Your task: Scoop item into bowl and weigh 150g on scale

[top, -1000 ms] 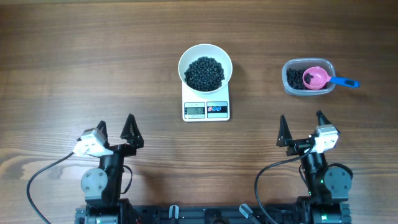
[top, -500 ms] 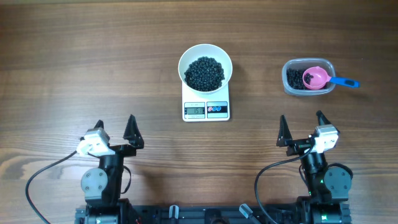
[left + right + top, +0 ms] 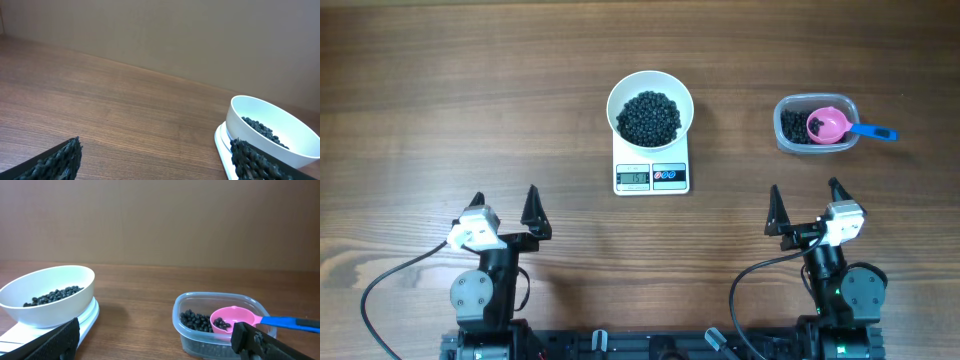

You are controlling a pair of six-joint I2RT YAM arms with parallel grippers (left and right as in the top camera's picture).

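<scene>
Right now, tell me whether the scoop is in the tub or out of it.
In: the pink scoop rests inside the clear tub among black beans, blue handle over the rim.

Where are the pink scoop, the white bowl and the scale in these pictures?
pink scoop (image 3: 829, 124): overhead view, on its round cup.
white bowl (image 3: 650, 82): overhead view, on its bare inner wall.
scale (image 3: 651, 177): overhead view, on its front panel.
</scene>
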